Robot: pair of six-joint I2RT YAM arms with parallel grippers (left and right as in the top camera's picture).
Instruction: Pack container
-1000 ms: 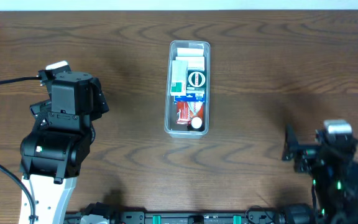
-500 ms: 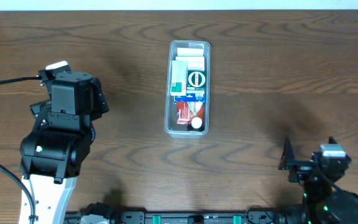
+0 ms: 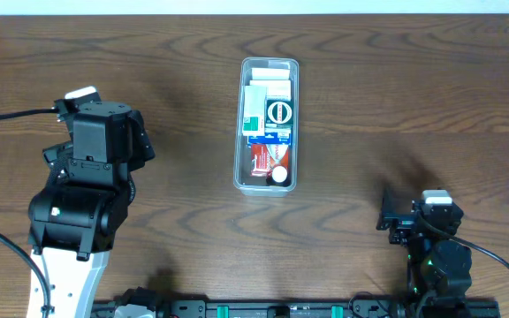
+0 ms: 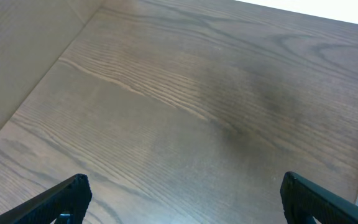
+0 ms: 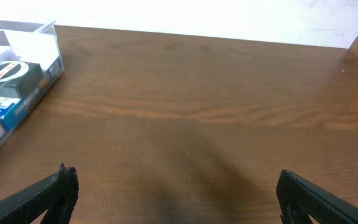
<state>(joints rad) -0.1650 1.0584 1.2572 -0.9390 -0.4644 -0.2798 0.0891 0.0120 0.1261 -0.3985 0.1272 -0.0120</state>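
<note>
Closing step of the packing, by the look of it.

Finds the container [image 3: 269, 124] at mid-table toward the far edge, filled with a row of small boxes, well apart from both arms. Shows the left gripper [image 4: 185, 202] and right gripper [image 5: 179, 196] with jaws spread wide, nothing between them. Calls next, probably, for no further pick, at most a parking of the arms. From overhead: the whole bin and load. From the right wrist: one corner only. From the left wrist: bare table [image 4: 166, 112] and a sliver of the bin.
</note>
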